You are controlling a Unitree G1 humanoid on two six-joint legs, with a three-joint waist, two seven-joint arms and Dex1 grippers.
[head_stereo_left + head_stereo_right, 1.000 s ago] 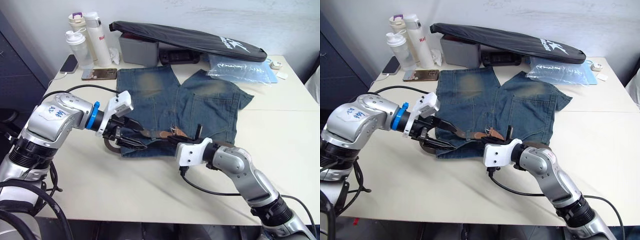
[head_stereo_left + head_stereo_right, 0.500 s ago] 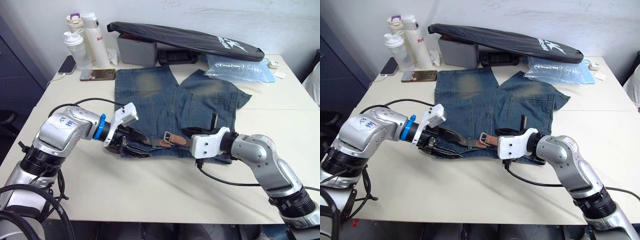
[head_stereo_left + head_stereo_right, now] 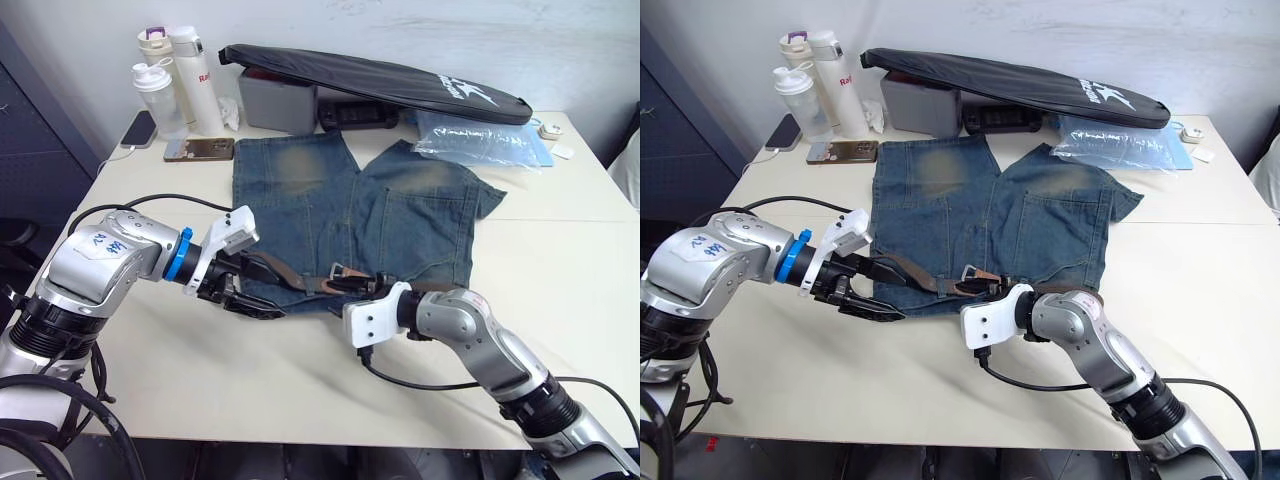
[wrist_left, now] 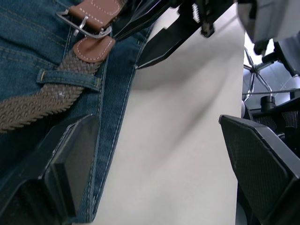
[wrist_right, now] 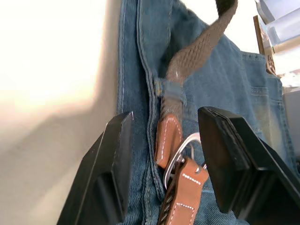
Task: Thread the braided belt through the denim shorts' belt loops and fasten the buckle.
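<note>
Denim shorts [image 3: 380,215]: spread flat mid-table, waistband toward the near edge, legs pointing at the far edge. You have them laid this way so the waistband faces both arms.

Braided belt [image 3: 290,277]: lies along the waistband. In the left wrist view the braid passes under one of the belt loops [image 4: 70,78], so at least that stretch is threaded; judge the remainder yourself, since the arms cover part of the band.

Buckle [image 3: 346,270]: sits near the middle of the waistband, tan leather ends meeting at it. Whether the prong is seated cannot be told.

Left gripper [image 3: 250,288]: at the waistband's left end near the table's near-left side, fingers apart, one over the denim hem and one over bare table. It grips nothing; it looks placed to pin or tension the band.

Right gripper [image 5: 164,154]: low over the waistband centre, fingers apart and straddling the buckle and the tan tip without clamping either. This placement suits closing on the strap end for fastening.

Table [image 3: 560,250]: bottles, phones and a long black bag along the far edge, well apart from the work.
</note>
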